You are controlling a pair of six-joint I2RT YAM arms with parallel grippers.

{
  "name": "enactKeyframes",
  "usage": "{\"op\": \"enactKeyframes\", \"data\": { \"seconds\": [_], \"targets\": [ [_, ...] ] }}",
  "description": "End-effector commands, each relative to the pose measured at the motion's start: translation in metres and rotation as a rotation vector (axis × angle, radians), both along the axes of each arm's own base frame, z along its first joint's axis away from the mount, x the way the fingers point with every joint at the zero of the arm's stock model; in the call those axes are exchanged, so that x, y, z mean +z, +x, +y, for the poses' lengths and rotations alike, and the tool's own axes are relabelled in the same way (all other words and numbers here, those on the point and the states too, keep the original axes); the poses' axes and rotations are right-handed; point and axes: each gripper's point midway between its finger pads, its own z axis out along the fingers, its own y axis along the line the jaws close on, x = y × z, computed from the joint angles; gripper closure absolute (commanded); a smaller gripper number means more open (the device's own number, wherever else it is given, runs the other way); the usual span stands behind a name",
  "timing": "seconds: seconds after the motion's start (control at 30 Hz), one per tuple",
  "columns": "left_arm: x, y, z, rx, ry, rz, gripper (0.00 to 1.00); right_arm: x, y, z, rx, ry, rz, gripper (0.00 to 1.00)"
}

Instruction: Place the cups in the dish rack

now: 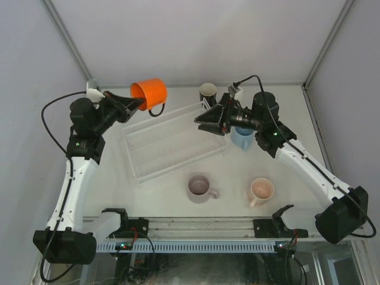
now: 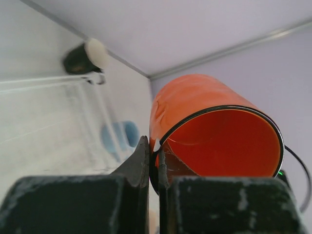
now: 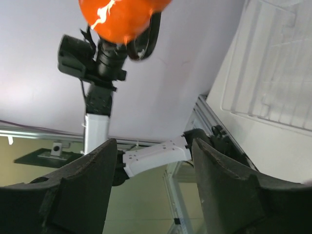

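My left gripper (image 1: 138, 104) (image 2: 155, 146) is shut on the rim of the orange cup (image 1: 149, 94) (image 2: 209, 131) and holds it on its side in the air, above the far left corner of the dish rack (image 1: 175, 142) (image 2: 44, 112). My right gripper (image 1: 200, 122) (image 3: 153, 146) hovers open over the rack's right end with nothing between its fingers. Its wrist view shows the orange cup (image 3: 119, 17) and the rack (image 3: 273, 63). The black cup (image 1: 208, 92) (image 2: 85, 57) stands behind the rack. The light blue cup (image 1: 241, 138) (image 2: 119, 136) sits right of it, partly under the right arm.
A lilac-pink cup (image 1: 199, 187) and a peach-pink cup (image 1: 261, 190) stand upright near the table's front edge, in front of the rack. White walls close the table at the back and on both sides. The arm bases sit along the near rail (image 1: 202, 225).
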Motion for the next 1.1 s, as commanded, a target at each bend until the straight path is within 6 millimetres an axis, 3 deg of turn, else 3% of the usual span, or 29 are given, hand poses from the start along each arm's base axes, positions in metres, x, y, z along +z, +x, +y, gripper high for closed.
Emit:
{"op": "enactKeyframes", "data": {
  "seconds": [0.0,0.17,0.37,0.6,1.07],
  "targets": [
    [0.065,-0.015,-0.037,-0.105,-0.219,-0.215,1.0,0.042,0.006,0.016,0.016,0.172,-0.094,0.38],
    [0.061,-0.016,-0.061,-0.158,-0.289,-0.207,1.0,0.052,0.019,0.033,0.03,0.289,-0.107,0.4],
    [0.058,-0.016,-0.082,-0.204,-0.298,-0.192,1.0,0.043,0.028,0.047,0.049,0.298,-0.108,0.4],
    [0.046,-0.01,-0.088,-0.22,-0.273,-0.174,1.0,0.053,0.03,0.059,0.081,0.325,-0.134,0.4],
    [0.023,-0.005,-0.102,-0.299,-0.245,-0.121,1.0,0.055,0.032,0.084,0.159,0.356,-0.112,0.51]
  ]
}}
